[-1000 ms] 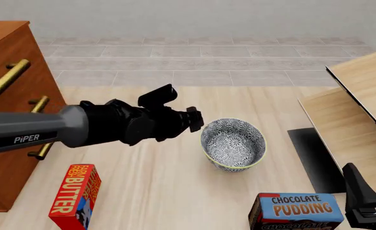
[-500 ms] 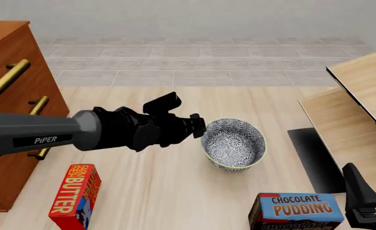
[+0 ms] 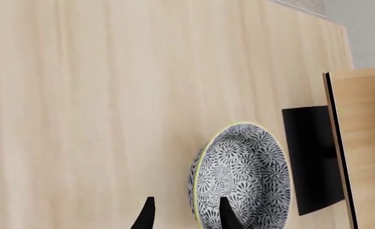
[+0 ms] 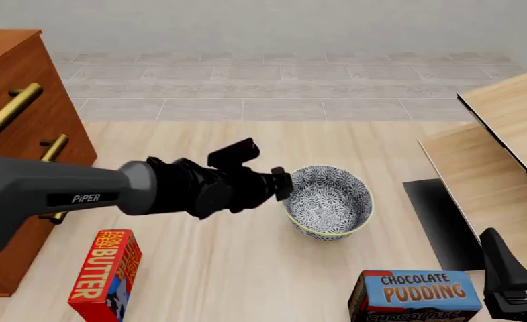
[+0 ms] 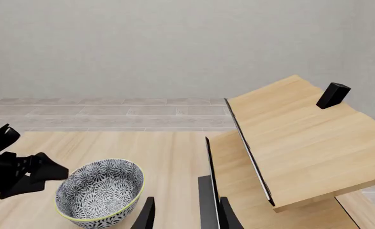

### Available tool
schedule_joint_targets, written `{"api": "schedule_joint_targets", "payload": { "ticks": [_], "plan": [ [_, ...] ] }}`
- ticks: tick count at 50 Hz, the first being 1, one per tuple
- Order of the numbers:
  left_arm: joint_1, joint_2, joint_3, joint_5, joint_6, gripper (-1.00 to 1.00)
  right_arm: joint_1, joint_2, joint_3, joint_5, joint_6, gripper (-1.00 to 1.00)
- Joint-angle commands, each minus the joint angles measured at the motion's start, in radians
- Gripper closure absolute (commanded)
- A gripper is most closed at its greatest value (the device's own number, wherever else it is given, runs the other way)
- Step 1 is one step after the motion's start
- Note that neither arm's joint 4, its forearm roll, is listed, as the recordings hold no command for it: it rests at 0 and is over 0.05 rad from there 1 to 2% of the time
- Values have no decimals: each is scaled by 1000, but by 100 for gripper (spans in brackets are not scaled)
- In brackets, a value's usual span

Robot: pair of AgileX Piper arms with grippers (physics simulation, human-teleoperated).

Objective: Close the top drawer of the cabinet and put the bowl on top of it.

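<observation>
1 bowl [image 4: 327,200] sits center frame on the table [image 4: 245,268]. Left gripper [image 4: 284,184] is spread apart, fingers straddling the bowl's rim. Right gripper [image 5: 182,214] w/ fingers parted, empty. 1 cabinet [image 4: 17,121] at left edge, 2 boxes at the bottom: butter box [image 4: 105,274], pudding box [image 4: 415,295].

A simulated home-like room: light wooden table [image 4: 245,268], tiled floor [image 4: 281,87], plain wall [image 5: 174,47], grocery boxes [image 4: 107,272].

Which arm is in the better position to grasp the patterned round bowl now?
The left arm. Its tool is open, and in the left wrist view its fingers straddle the near rim of the blue-grey floral bowl. The right tool is open too, but it sits low beside the pudding box.
</observation>
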Motion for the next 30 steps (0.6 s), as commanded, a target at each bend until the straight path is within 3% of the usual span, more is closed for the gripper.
{"api": "schedule_joint_targets", "payload": {
  "ticks": [1, 30],
  "plan": [
    [-9, 30, -1, -21, -7, -100, 0, -1, -1, 2, 0, -100],
    [-13, 94, -24, -44, -6, -100, 0, -1, -1, 2, 0, -100]
  ]
}}
